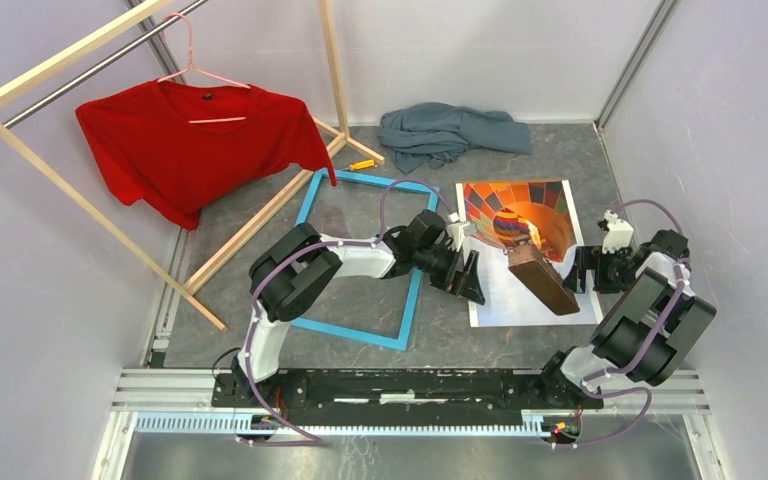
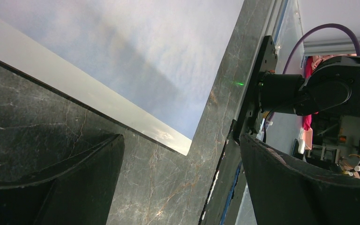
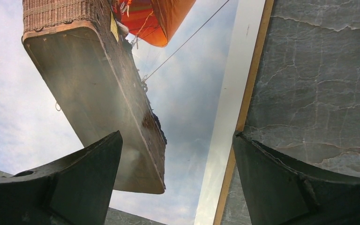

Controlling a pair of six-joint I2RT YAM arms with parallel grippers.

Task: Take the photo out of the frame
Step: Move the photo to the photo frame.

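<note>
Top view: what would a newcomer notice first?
The red T-shirt, hanging from the rack at far left. Then the colourful balloon photo lying flat right of centre, out of the light-blue frame, which lies empty to its left.

You are running two matching arms. The left arm [image 1: 290, 280] is wearing smooth white shells between bulky, rounded black joint housings, and the right arm [image 1: 650, 320] is showing the same black-and-white scheme. A thin purple cable [image 1: 392, 192] is looping out behind the left gripper [image 1: 472, 284] and trailing back along the links. A second purple cable [image 1: 652, 204] is arching just behind the right gripper [image 1: 580, 270]. A small white block [image 1: 617, 232] is sitting right behind that hand. In the wrist views the left fingers [image 2: 70, 187] are showing as broad, matte black wedges with curved inner edges, and the right fingers [image 3: 70, 187] are looking just the same.
</note>
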